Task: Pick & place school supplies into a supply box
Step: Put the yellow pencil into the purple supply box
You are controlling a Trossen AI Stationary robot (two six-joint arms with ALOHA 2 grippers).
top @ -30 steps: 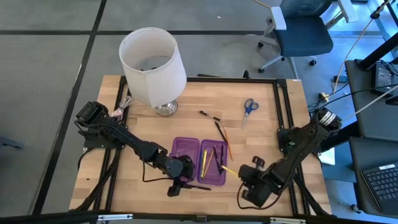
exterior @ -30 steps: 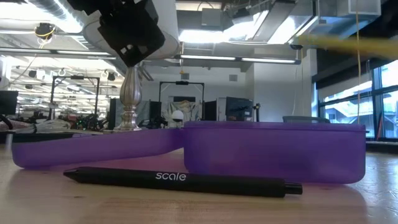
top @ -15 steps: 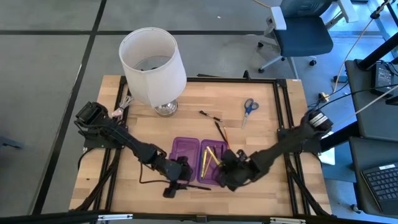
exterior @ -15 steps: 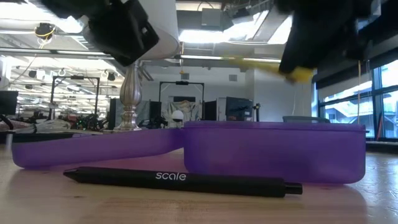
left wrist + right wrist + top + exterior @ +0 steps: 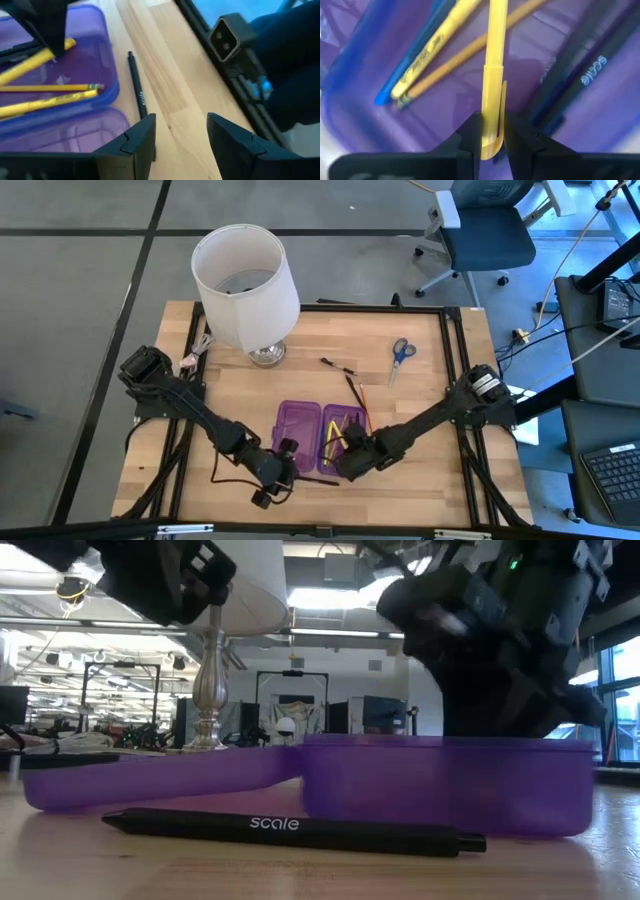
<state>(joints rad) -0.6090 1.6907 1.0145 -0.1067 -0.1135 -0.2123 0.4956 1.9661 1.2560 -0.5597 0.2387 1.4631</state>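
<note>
Right gripper (image 5: 490, 135) clamped narrow on a yellow pen (image 5: 493, 75), smooth plastic with a clip at the held end, its barrel reaching down into the right half of the supply box (image 5: 322, 439). Inside that half: a yellow pen and a yellow pencil lying side by side, plus dark pens (image 5: 580, 80) printed with white lettering along the far wall. Box itself translucent purple plastic, two shallow rectangular trays with rounded corners, hinged together and lying open near the middle of the table's front edge.

Left gripper (image 5: 177, 142) part open, holding nothing, hovering near the front edge just left of the box. Below and ahead of its fingers, a black pen (image 5: 290, 831) marked "scale", matte and slim, lying on the wood just in front of the box, parallel to its front wall and apart from it.

Farther toward the back edge: a black pen (image 5: 338, 366) and a dark and an orange pencil (image 5: 361, 402) loose beyond the box, well apart from blue-handled scissors (image 5: 399, 354) nearer the right edge. At the back left corner, a lamp with a white drum shade (image 5: 245, 285) on a turned silver base (image 5: 208, 705).

Table (image 5: 420, 480) of pale butcher-block wood in glued strips, framed by black metal rails. Around it, smooth grey floor with dark lines, a blue office chair (image 5: 485, 230) behind the back right corner, a desk with a keyboard (image 5: 610, 470) off the right edge. Across the low view, an open office with ceiling ducts, strip lights and tall windows.
</note>
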